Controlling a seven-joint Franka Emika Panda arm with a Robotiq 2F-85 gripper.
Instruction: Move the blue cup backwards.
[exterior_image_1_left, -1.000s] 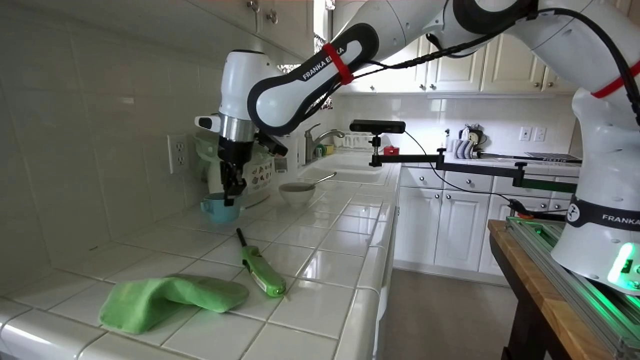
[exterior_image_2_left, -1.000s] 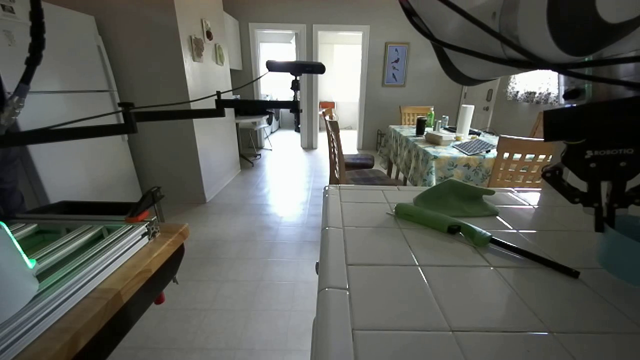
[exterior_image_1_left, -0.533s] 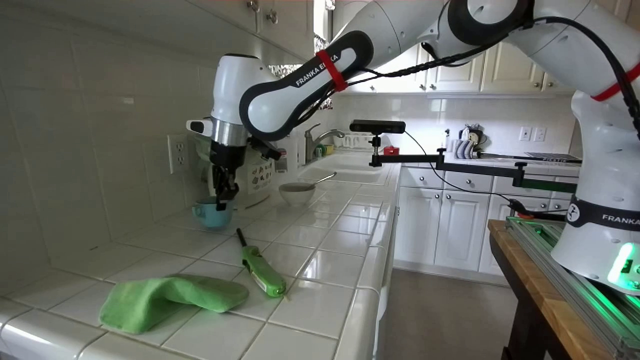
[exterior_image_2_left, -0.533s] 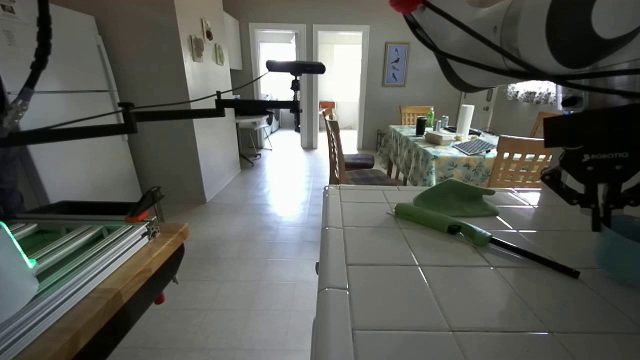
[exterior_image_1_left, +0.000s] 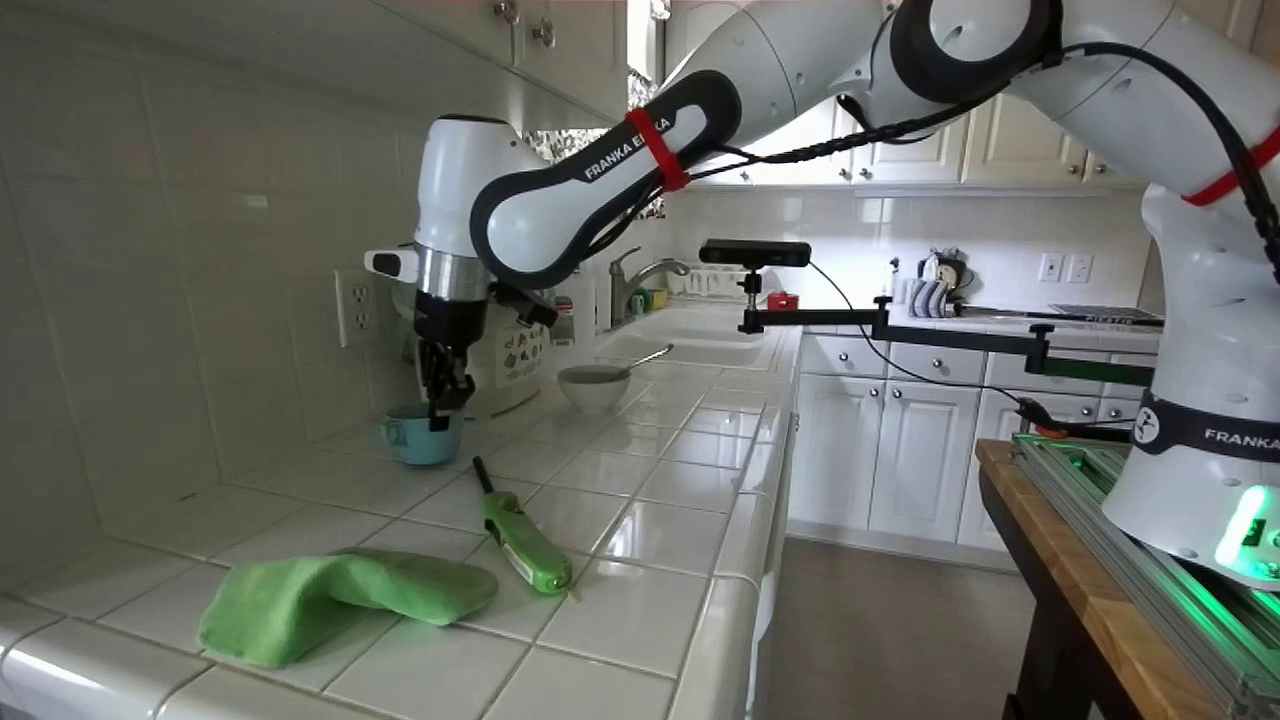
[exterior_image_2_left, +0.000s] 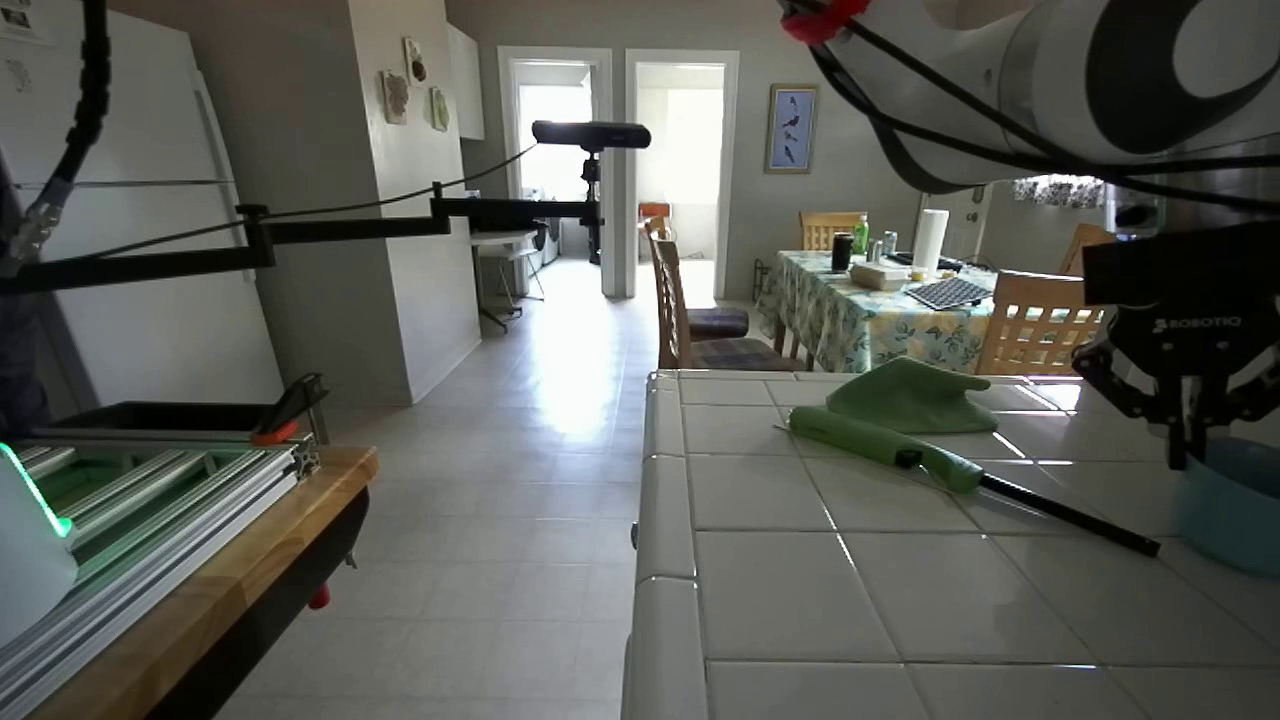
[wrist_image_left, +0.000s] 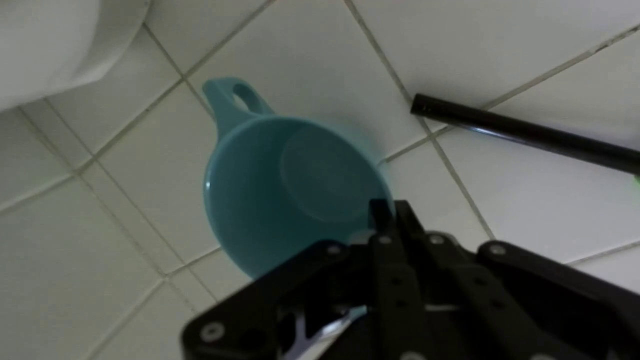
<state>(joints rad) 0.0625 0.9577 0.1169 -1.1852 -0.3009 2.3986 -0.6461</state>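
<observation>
The blue cup (exterior_image_1_left: 425, 445) stands upright on or just above the white tiled counter, near the back wall. It is cut off at the right edge in an exterior view (exterior_image_2_left: 1235, 515). The wrist view (wrist_image_left: 280, 170) looks into the empty cup, with its handle at upper left, away from the gripper. My gripper (exterior_image_1_left: 438, 420) points down at the cup's rim. In the wrist view its fingertips (wrist_image_left: 394, 207) close on the cup wall, one inside and one outside. It also shows above the cup in an exterior view (exterior_image_2_left: 1187, 455).
A green lighter (exterior_image_1_left: 528, 545) with a black rod (wrist_image_left: 525, 132) lies near the cup. A green cloth (exterior_image_1_left: 330, 600) lies by the counter's end. A bowl with a spoon (exterior_image_1_left: 594, 388) and a white appliance (exterior_image_1_left: 510, 365) stand beyond the cup, before the sink (exterior_image_1_left: 690, 345).
The gripper and cup have moved together, lower and a little left in both exterior views, towards the cloth end in one of them. The lighter, cloth and bowl have not moved.
</observation>
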